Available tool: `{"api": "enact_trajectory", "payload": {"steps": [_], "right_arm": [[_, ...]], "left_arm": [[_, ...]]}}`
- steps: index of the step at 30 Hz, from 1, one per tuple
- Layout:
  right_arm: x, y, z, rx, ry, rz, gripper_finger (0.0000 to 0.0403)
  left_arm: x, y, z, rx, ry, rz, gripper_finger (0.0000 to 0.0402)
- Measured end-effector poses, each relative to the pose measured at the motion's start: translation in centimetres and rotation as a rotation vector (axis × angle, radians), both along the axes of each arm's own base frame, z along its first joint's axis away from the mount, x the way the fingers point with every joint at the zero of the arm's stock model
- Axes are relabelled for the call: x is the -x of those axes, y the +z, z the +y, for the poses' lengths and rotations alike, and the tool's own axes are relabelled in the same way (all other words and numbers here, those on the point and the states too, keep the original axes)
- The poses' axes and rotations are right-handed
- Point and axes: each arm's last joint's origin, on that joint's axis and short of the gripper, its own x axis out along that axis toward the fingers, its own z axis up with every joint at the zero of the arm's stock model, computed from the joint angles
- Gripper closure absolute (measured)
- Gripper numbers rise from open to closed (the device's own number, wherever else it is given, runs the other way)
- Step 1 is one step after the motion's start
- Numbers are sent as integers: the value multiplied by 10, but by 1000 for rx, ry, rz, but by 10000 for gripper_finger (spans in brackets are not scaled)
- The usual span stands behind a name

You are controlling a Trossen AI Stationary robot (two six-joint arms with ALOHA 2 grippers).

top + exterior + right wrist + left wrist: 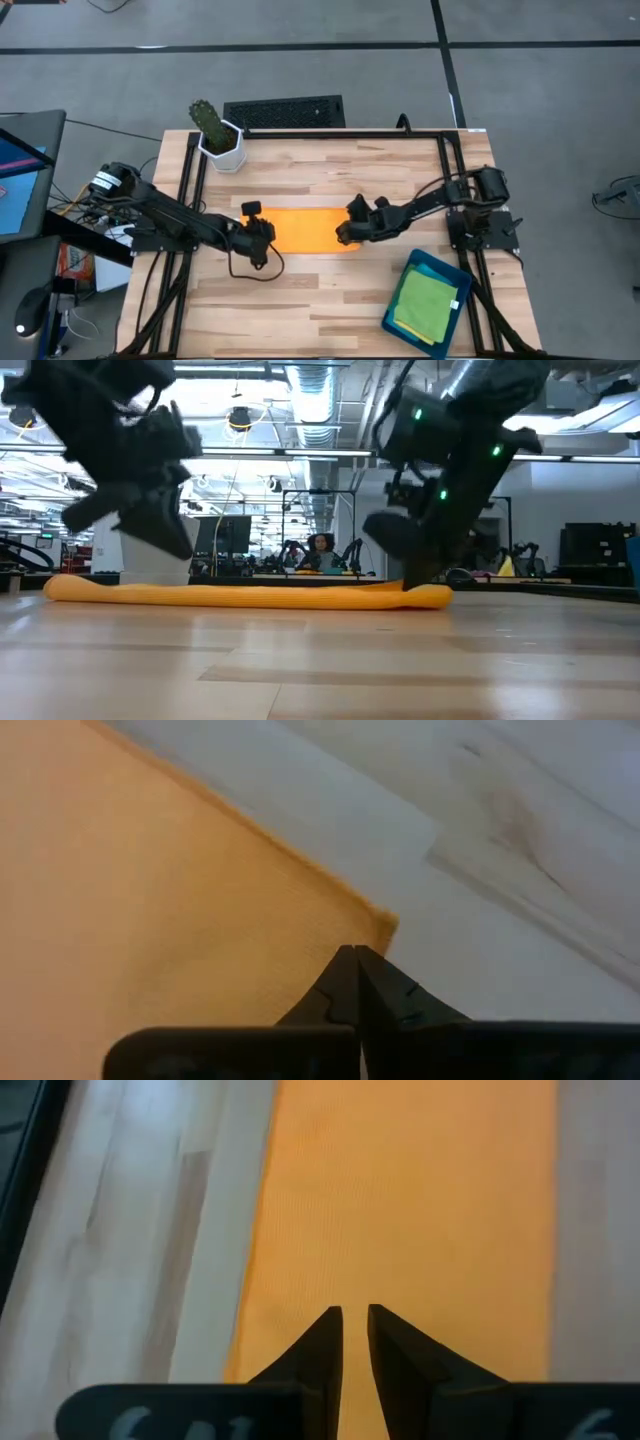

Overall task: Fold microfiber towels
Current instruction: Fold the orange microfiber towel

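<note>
An orange towel (305,230) lies flat on the middle of the table as a long folded strip; it also shows in the low view (250,596). My left gripper (268,232) hovers just above the strip's left end (400,1200), its fingers a narrow gap apart and empty. My right gripper (345,235) is shut at the strip's right end, down on the cloth (412,582). A green towel (425,300) lies in the dark teal tray (397,318) at the near right. Blue and yellow towels show under it. My right gripper has its shut fingertips on the orange towel just inside its right-end corner (385,928). The fingers slant down from the table's right. The fingers hide whether one layer or several sit between them. The towel lies flat on the table, slack.
A white pot with a cactus (220,140) stands at the far left of the table, and a dark grille (285,110) lies beyond the far edge. Bare wood (300,300) lies between the orange towel and the near edge.
</note>
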Motion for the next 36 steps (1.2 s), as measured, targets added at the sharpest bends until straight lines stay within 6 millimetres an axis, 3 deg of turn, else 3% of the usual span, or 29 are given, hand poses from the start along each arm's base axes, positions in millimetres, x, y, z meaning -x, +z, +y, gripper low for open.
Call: {"api": "enact_trajectory", "payload": {"steps": [7,11,15,18,21,26,29,33,36], "right_arm": [[-3,-14,-2,-7,-3,41,387],[2,1,4,-36,23,21,383],[7,29,6,33,12,-72,389],[4,34,5,65,-7,-131,389],[-4,24,2,60,-22,-146,384],[-7,-13,-5,15,-37,-22,388],[-7,-18,-7,11,-52,-2,391],[-1,-8,-2,4,-36,10,382],[3,18,10,42,-13,-65,381]], "left_arm": [[19,-34,15,90,66,-24,356],[21,-37,16,109,90,-29,356],[19,-35,16,106,82,-35,356],[19,-35,16,101,84,-38,356],[17,-34,15,108,84,-61,356],[15,-33,15,115,83,-83,356],[15,-33,15,120,80,-82,356],[15,-33,15,123,83,-84,356],[10,-27,13,145,100,-116,356]]}}
